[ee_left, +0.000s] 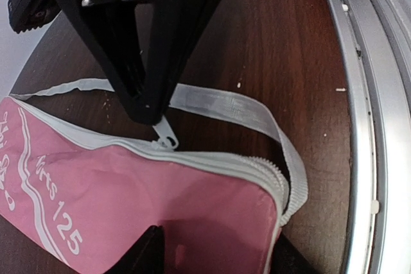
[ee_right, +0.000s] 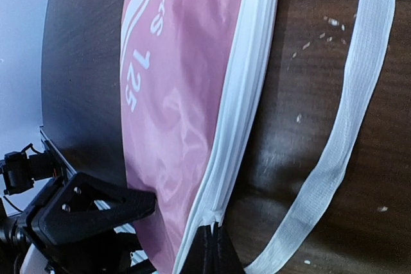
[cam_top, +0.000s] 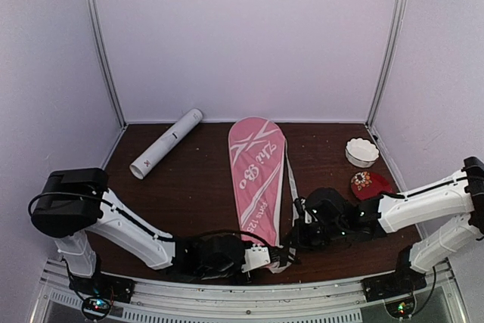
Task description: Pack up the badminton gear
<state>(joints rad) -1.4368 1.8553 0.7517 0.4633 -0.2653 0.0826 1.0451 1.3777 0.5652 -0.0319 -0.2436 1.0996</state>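
Note:
The pink racquet-shaped cover [cam_top: 255, 172] with white stripes lies lengthwise mid-table, its white strap [ee_right: 347, 133] trailing to the right. My left gripper [ee_left: 215, 258] stands open astride the cover's near end [ee_left: 192, 222], one finger on each side. In the right wrist view my right gripper [ee_right: 214, 239] is shut on the white zipper pull [ee_right: 213, 217] at the cover's right edge; the same pull [ee_left: 166, 136] shows in the left wrist view. A long white tube [cam_top: 166, 153] lies at the back left. A white bowl [cam_top: 361, 151] stands at the back right.
A small red patterned dish [cam_top: 370, 184] sits just behind my right arm [cam_top: 423, 202]. The metal rail of the table's near edge [ee_left: 379, 126] runs close beside the cover's end. Both grippers work within a hand's width of each other.

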